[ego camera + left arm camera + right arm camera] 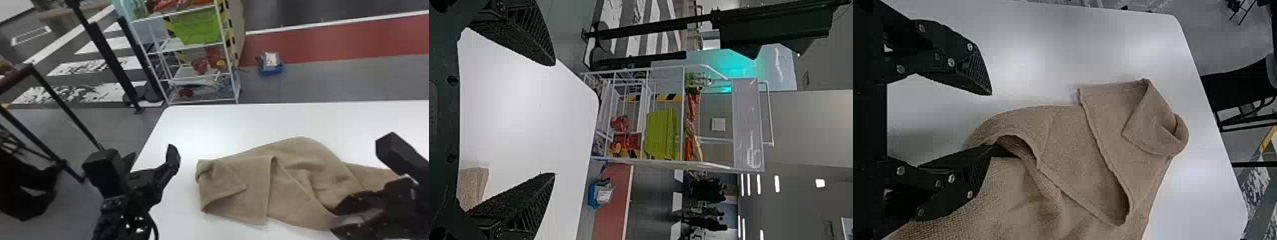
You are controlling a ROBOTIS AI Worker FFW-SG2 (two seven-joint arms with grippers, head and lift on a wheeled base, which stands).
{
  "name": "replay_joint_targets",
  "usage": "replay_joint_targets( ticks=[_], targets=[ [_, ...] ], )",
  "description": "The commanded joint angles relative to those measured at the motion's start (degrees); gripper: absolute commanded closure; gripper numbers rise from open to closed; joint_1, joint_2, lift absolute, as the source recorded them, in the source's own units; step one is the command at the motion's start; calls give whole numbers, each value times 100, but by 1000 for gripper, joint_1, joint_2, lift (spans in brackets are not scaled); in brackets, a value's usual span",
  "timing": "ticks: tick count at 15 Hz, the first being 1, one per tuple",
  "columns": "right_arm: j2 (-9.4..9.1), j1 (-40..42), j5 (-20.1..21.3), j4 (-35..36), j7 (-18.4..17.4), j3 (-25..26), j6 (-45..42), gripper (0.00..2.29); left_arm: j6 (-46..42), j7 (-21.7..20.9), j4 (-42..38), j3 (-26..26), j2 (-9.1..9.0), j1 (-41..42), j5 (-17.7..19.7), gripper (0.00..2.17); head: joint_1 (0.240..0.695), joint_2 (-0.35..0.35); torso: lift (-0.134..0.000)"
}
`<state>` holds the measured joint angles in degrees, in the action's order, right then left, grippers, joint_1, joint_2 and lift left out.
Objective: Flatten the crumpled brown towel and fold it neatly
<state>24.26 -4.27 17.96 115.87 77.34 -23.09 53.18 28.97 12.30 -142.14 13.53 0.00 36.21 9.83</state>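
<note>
Brown towel (297, 172) lay rumpled on the counter (229, 127).
The right end effector (993, 121) was half open, one finger (960, 167) tucked under a fold (1025, 125); the left end effector (553, 119) was spread, apart from the towel. A shallow pinch risked slipping; dragging stacked layers risked fresh creases.

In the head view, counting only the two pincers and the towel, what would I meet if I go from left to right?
Left pincer → folded-over left end of the brown towel → right pincer. The towel's right part overlaps the right pincer, so I leave that part out.
</note>
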Motion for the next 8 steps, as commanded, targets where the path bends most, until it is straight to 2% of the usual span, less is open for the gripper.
replay_joint_targets(
  ticks=[1,2,4,5,6,8],
  targets=[
    [-27,-4,-399,-20,98,103,-295,957,0,0,-6,-8,-15,0,1,93,695,350,-124],
    [-27,-4,-495,-38,98,138,-330,1031,0,0,-6,0,-15,0,1,93,695,350,-124],
    [-35,-4,-425,-134,98,68,-488,1109,0,0,-6,-8,-15,0,1,93,695,350,-124],
    [-35,-4,-416,-231,98,24,-629,1396,0,0,-6,-8,-15,0,1,93,695,350,-124],
    [-44,-4,-390,-301,98,15,-699,1430,0,0,2,-8,-15,0,1,93,695,350,-124],
    [-35,58,-416,-372,98,112,-1016,1656,0,0,2,-8,-15,9,1,93,695,350,-124]
  ],
)
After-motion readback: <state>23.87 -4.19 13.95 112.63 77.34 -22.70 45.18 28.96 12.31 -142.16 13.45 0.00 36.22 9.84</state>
